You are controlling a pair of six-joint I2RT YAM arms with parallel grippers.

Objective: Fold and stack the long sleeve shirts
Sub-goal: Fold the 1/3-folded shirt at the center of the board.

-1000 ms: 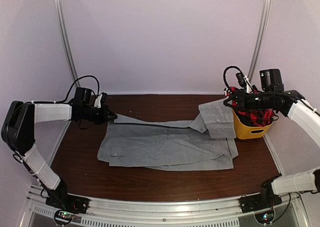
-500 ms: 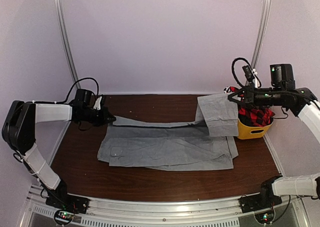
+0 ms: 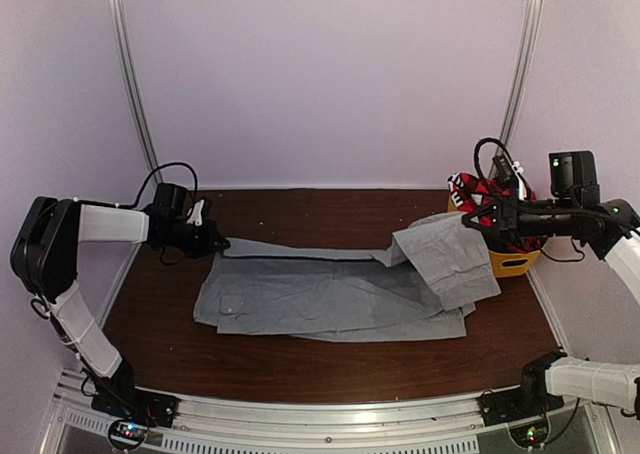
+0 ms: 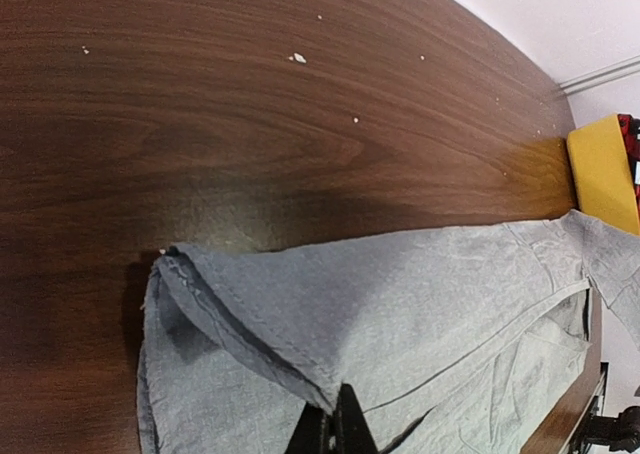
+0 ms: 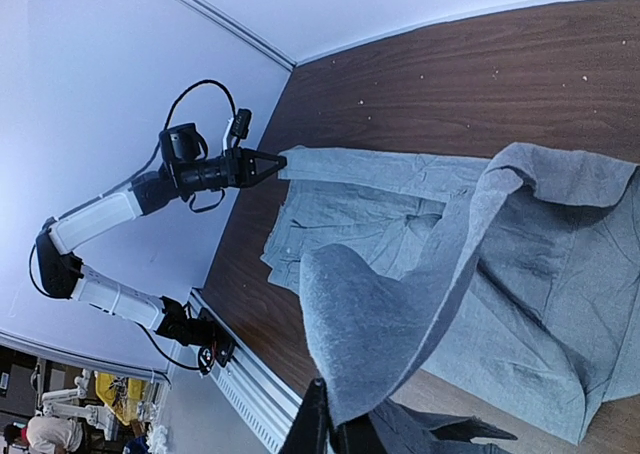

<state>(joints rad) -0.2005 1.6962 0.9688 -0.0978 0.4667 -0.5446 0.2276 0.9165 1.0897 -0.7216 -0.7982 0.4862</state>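
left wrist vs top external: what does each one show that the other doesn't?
Left wrist only: a close-up of the grey shirt, with its edge doubled over where the left gripper pinches it.

Top external only: both arms, the right gripper holding the shirt's other end raised beside the yellow tub, and the plaid shirt with its red-and-black pattern in that tub.

Both: the grey shirt spread across the table, the left gripper shut on its edge, and the yellow tub, though the wrist view catches only its corner.
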